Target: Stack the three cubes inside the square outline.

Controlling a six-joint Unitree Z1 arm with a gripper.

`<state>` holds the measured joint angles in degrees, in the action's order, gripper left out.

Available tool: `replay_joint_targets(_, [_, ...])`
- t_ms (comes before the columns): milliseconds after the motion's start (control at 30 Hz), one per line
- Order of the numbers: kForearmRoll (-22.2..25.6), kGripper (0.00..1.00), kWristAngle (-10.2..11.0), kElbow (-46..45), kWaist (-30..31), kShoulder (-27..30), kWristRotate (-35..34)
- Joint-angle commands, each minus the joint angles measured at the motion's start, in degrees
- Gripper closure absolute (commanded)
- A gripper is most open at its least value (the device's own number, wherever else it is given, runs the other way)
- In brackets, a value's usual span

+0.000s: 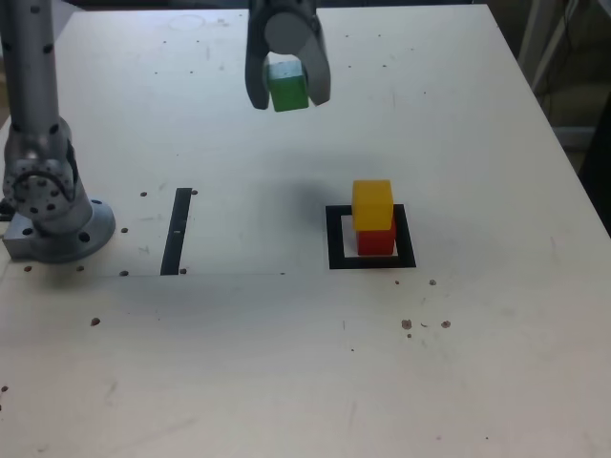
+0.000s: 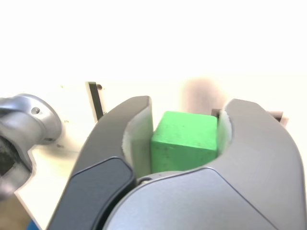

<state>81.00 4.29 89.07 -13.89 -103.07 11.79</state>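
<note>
The tool (image 1: 288, 95) pinches the green cube (image 1: 288, 93) above the bench (image 1: 286, 363), well apart from the outline (image 1: 335, 239). Inside the outline, the yellow cube (image 1: 372, 204) sits on the red cube (image 1: 376, 240).

No text, label, brand, number or sign can be read in either view.
</note>
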Motion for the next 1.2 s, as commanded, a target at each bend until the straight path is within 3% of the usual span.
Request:
replay_joint_targets(0, [1.22,1.00,-0.06,2.23,2.07,-0.78,-1.48])
replay_joint_targets(300, [5.98,1.00,-0.02,9.09,9.06,-3.72,-8.03])
replay_joint_targets(700, [8.29,1.00,-0.58,16.74,16.12,-11.50,-16.98])
replay_joint_targets(1167, [8.16,1.00,-3.00,18.52,19.78,-13.70,-18.81])
